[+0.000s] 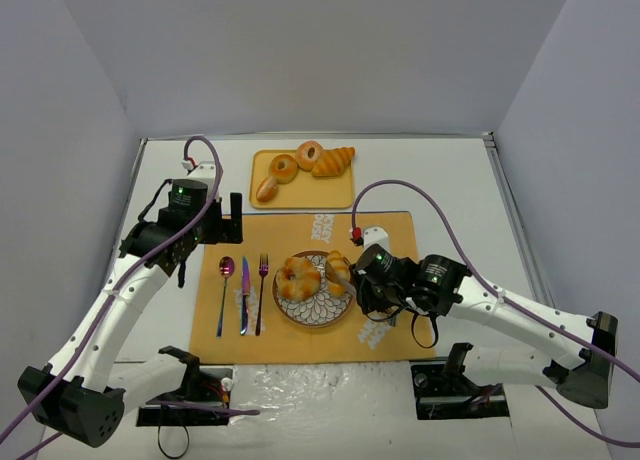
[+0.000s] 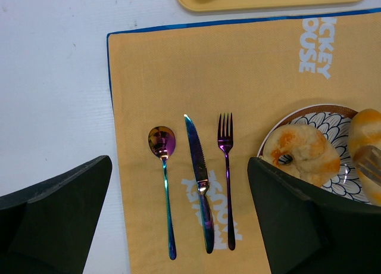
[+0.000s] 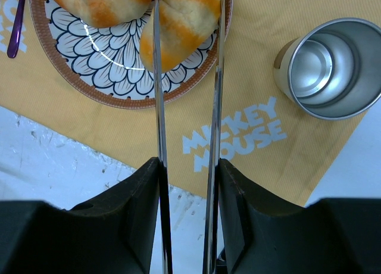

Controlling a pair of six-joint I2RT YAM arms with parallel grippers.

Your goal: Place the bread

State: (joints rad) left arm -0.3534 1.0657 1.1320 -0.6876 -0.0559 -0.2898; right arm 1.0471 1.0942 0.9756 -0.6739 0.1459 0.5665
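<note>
On the plate (image 3: 65,83), beside a bagel (image 3: 98,3), the roll (image 3: 181,24) sits pinched in tongs (image 3: 158,107) squeezed closed by the right end effector (image 3: 189,173), likely for setting it down inside the rim, while the left end effector (image 2: 180,162) hangs open over the knife (image 2: 198,173), out of the way.

Flat white tabletop (image 1: 450,180) at centre, plain pale grey back wall (image 1: 320,50) at 12 o'clock, matching grey side wall (image 1: 60,130) at 9 o'clock, second grey side wall (image 1: 580,110) at 3 o'clock, scuffed glossy patch (image 1: 320,380) at 6 o'clock, soft even light.
</note>
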